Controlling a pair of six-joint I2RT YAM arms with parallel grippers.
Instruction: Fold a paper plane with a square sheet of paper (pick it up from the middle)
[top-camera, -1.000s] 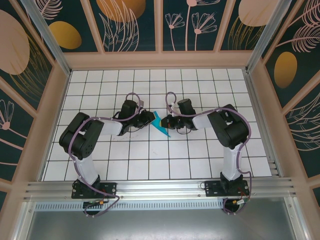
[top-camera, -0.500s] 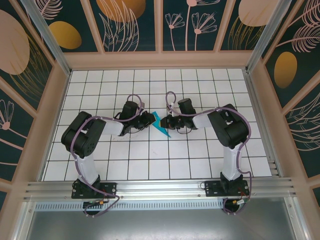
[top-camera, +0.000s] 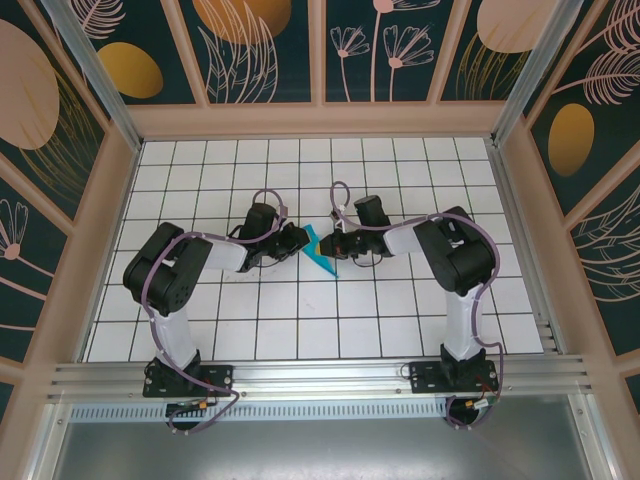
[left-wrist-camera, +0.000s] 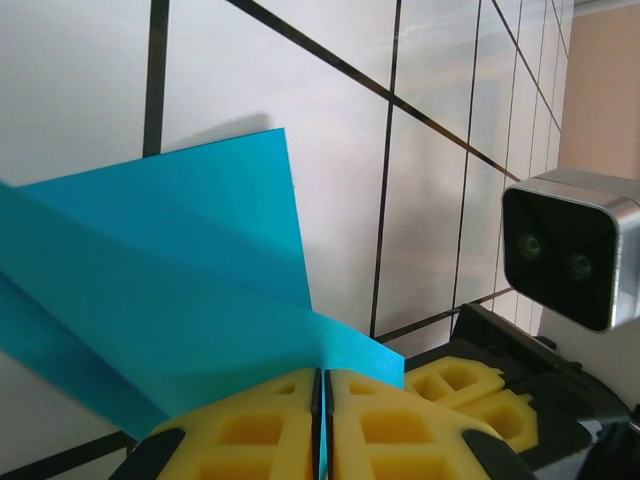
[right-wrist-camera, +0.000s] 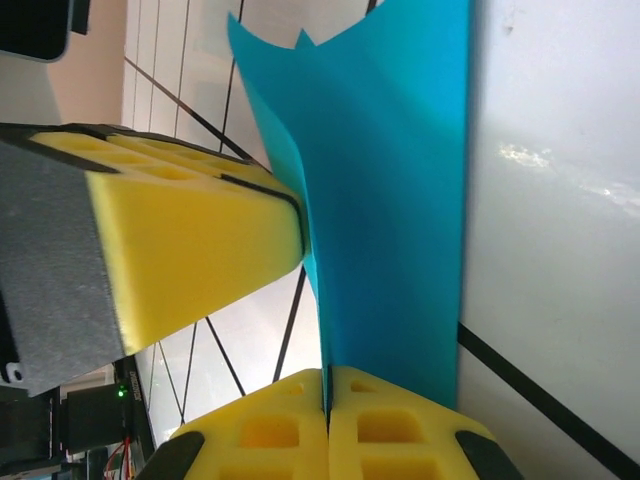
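The square sheet of paper (top-camera: 322, 254) is teal-blue and folded into a narrow, layered, pointed shape. It is held just above the middle of the white grid table between both grippers. My left gripper (top-camera: 301, 241) is slightly open around one edge, and the left wrist view shows the paper (left-wrist-camera: 180, 290) fanning out from between the yellow pads (left-wrist-camera: 250, 430). My right gripper (top-camera: 337, 246) is shut on the opposite edge. In the right wrist view the paper (right-wrist-camera: 390, 200) stands upright from the shut gripper (right-wrist-camera: 327, 392), and the left gripper's yellow pad (right-wrist-camera: 190, 240) presses close beside it.
The gridded white table (top-camera: 300, 320) is walled by pale frames at the back (top-camera: 320, 120) and both sides. A metal rail (top-camera: 320, 375) runs along the near edge by the arm bases. The right wrist's camera housing (left-wrist-camera: 570, 245) sits close to my left gripper.
The two grippers have drawn slightly closer together, the right one shifting left. The paper between them has moved a little left and looks more bunched.
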